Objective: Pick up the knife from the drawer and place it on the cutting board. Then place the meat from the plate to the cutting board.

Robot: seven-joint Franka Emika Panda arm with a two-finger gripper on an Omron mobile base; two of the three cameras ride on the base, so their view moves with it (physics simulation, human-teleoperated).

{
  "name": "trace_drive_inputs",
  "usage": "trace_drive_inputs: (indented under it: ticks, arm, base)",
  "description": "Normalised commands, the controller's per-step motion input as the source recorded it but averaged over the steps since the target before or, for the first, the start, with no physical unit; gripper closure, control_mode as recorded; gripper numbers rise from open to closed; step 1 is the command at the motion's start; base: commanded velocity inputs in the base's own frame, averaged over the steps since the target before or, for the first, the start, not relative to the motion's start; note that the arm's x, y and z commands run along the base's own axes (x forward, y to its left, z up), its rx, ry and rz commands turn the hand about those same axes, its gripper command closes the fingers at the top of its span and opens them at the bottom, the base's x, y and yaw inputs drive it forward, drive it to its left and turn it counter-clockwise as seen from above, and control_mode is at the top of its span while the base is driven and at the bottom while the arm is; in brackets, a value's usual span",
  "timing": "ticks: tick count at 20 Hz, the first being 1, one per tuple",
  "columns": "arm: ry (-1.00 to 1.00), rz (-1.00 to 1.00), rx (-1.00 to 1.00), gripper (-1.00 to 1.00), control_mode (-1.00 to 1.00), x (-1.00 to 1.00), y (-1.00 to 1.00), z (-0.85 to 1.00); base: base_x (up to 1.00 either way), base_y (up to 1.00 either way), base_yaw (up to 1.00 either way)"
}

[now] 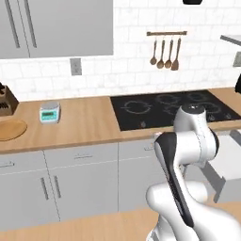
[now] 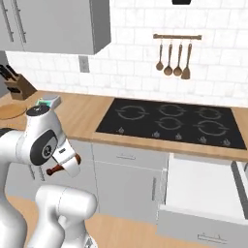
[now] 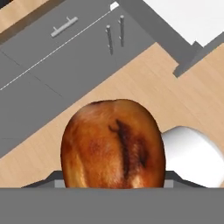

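A roasted brown piece of meat [image 3: 113, 144] sits right in front of the hand camera and hides my fingertips. In the right base view my gripper [image 2: 57, 167] hangs low in front of the cabinet doors, shut on the meat [image 2: 51, 170], well above the wooden floor. The drawer [image 2: 203, 189] stands pulled out under the right end of the cooktop, its white inside bare as far as it shows; it also appears as drawer [image 1: 230, 162] and drawer [image 3: 188, 17]. The knife block and the cutting board are at the left.
A black cooktop [image 2: 169, 121] is set in the wooden counter. Wooden spoons [image 2: 177, 60] hang on the wall. At the left are a knife block [image 1: 5, 101], a small scale [image 1: 49, 113] and a round wooden disc [image 1: 10, 129]. Grey cabinet doors [image 3: 65, 57] stand below.
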Motion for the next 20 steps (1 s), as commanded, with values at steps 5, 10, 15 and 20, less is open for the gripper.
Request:
trace_drive_inputs:
  ticks: [5,10,15,20]
  arm:
    - [0.00,0.00,0.00,1.00,1.00,0.00,0.00,0.00]
    - [0.00,0.00,0.00,1.00,1.00,0.00,0.00,0.00]
    - [0.00,0.00,0.00,1.00,1.00,0.00,0.00,0.00]
    - [0.00,0.00,0.00,1.00,1.00,0.00,0.00,0.00]
  base:
    - [-0.99,-0.53,0.00]
    - [-0.27,-0.88,0.00]
    - [0.00,-1.00,-0.01]
    - [0.00,-1.00,-0.04]
